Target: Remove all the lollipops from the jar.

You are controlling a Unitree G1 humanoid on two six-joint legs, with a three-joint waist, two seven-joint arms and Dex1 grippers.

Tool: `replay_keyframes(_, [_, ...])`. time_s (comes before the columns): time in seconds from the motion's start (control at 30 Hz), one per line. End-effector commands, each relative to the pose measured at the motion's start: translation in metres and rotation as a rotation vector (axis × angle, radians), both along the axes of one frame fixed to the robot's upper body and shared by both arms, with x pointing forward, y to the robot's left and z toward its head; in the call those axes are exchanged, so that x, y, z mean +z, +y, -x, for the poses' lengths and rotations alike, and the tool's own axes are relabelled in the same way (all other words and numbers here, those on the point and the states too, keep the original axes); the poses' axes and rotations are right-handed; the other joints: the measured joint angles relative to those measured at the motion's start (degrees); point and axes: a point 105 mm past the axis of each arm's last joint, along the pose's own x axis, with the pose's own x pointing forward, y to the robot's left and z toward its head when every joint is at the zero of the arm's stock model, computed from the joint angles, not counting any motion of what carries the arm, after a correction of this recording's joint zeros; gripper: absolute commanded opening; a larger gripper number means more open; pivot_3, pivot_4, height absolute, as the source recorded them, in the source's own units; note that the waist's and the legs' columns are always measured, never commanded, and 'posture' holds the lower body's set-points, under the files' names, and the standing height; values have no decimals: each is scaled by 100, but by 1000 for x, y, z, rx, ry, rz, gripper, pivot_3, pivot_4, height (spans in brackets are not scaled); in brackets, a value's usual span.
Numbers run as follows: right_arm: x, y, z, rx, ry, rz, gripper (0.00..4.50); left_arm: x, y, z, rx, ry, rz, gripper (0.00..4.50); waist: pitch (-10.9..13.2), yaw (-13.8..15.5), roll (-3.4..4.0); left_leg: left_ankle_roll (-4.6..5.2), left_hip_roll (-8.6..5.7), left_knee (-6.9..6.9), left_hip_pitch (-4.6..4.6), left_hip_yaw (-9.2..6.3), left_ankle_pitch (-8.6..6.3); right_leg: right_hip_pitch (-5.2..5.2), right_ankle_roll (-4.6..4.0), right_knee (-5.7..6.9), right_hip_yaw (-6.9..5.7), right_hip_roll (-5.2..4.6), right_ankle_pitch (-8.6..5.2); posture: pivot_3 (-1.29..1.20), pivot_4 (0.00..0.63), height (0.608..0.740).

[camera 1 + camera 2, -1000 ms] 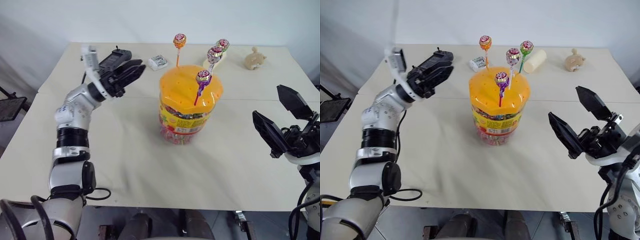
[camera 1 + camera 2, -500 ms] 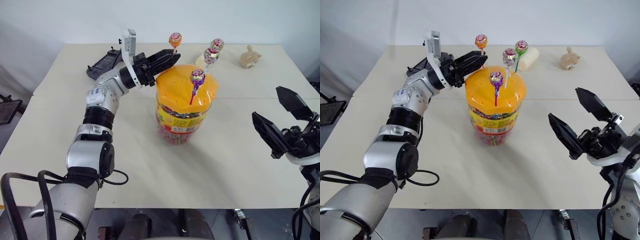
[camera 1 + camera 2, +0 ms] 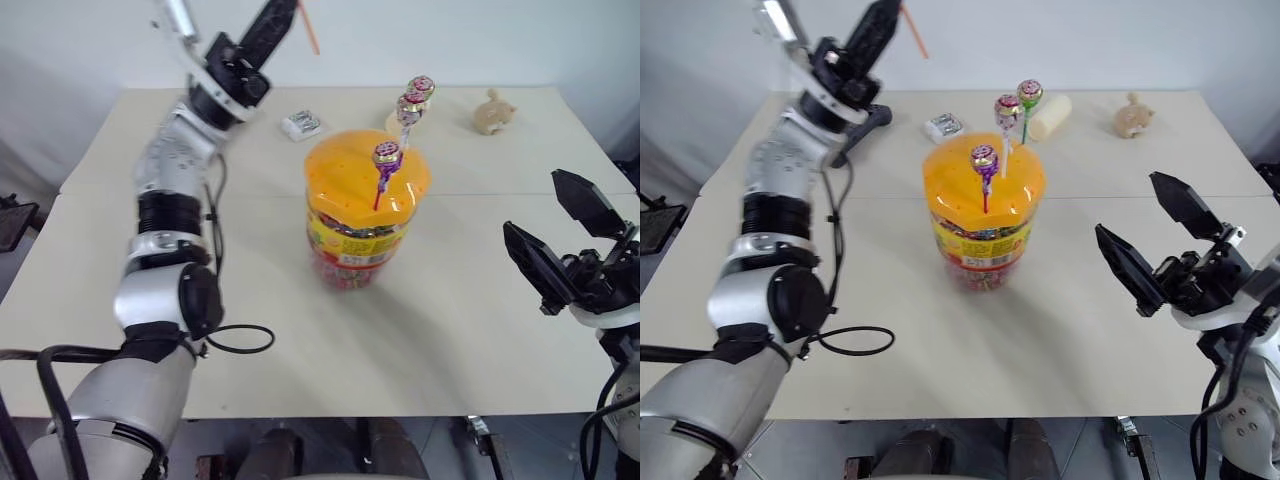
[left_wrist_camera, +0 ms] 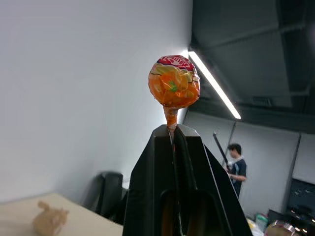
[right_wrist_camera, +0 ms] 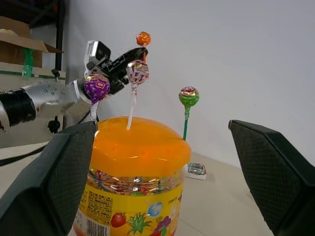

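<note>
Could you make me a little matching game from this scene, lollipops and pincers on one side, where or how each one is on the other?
Column one:
1. orange lollipop
2. purple lollipop
3. right pincer
4. green lollipop

Column two:
A. open, holding nothing
B. stuck in the jar lid, nearest the robot
C. clamped in the left pincer, lifted off the jar
D. stuck in the lid at the far side

Pairs: 1-C, 2-B, 3-A, 4-D

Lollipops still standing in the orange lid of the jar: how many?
3. The purple-wrapped lollipop stands nearest the front of the clear plastic jar's orange lid, the pink one and green one behind. A fourth, the orange lollipop, is held aloft in the left gripper.
</note>
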Motion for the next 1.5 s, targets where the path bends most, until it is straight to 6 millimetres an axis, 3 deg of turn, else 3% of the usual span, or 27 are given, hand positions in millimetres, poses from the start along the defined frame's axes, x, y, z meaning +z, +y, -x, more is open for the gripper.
replay_keyframes(0.03, [2, 5, 4, 50, -21, 68, 4500, -50, 45, 5, 178, 132, -210, 14, -2, -46, 4, -1, 0, -10, 13, -1, 0, 0, -1, -1, 2, 3, -1, 0, 150, 740])
replay_keyframes(0.13, [-5, 6, 2, 92, 6, 128, 4500, -94, 92, 23, 336, 290, -312, 14, 1, -55, -1, -4, 0, -32, 37, -5, -2, 1, -8, 1, 5, 3, -4, 0, 150, 740])
replay_keyframes(0.3, [-22, 7, -2, 172, 66, 219, 4500, -175, 158, 92, 546, 597, -488, 14, 5, -15, -16, -5, 3, -34, 28, -11, -7, 2, -11, -20, 5, -9, -5, 0, 150, 740])
replay_keyframes(0.47, [-33, 4, -6, 225, 98, 293, 4500, -222, 184, 151, 640, 850, -579, 14, 6, 174, -20, 0, 3, -41, 42, -12, -12, 18, -16, -30, 3, -24, -7, 0, 150, 740])
replay_keyframes(0.6, [-41, -1, -5, 251, 128, 351, 4500, -242, 192, 174, 656, 955, -598, 14, 5, 221, -17, -4, 4, -42, 74, -21, -12, 53, -25, -44, 7, -33, -12, 0, 150, 740])
replay_keyframes(0.73, [-52, -6, 0, 271, 151, 438, 4500, -252, 195, 184, 651, 998, -608, 1003, 4, 178, -15, -10, 13, -51, 80, -22, -16, 58, -29, -53, 8, -27, -14, 0, 150, 740])
replay_keyframes(0.9, [-46, -6, 3, 260, 131, 427, 4500, -248, 204, 183, 674, 971, -605, 2535, -4, 167, 0, -19, 30, -52, 80, -18, -21, 56, -32, -56, 5, -13, -15, 0, 150, 740])
replay_keyframes(1.03, [-31, -7, 7, 234, 89, 359, 4500, -222, 220, 177, 707, 787, -613, 3716, -4, 168, 0, -28, 40, -52, 80, -18, -23, 53, -39, -56, 4, -5, -18, 0, 150, 740])
replay_keyframes(1.2, [-5, -5, 19, 221, 35, 231, 4500, -159, 211, 172, 553, 463, -558, 3716, -3, 181, -1, -31, 45, -53, 75, -20, -28, 51, -44, -62, 2, -4, -21, 0, 150, 740])
replay_keyframes(1.3, [13, -8, 20, 174, -6, 120, 4500, -131, 181, 158, 406, 327, -578, 4303, -3, 196, -2, -28, 42, -52, 74, -29, -27, 62, -46, -69, 0, -10, -18, 0, 150, 740])
replay_keyframes(1.33, [18, -11, 20, 156, -16, 82, 4500, -124, 163, 153, 331, 277, -584, 4488, -3, 189, 0, -28, 42, -51, 74, -32, -27, 64, -47, -72, 0, -10, -16, 0, 150, 740])
replay_keyframes(1.5, [25, -21, 23, 88, -35, -24, 4500, -86, 53, 127, -68, -6, -587, 4488, -3, 205, 0, -27, 41, -49, 76, -47, -26, 76, -46, -74, -10, -9, -11, 0, 150, 740])
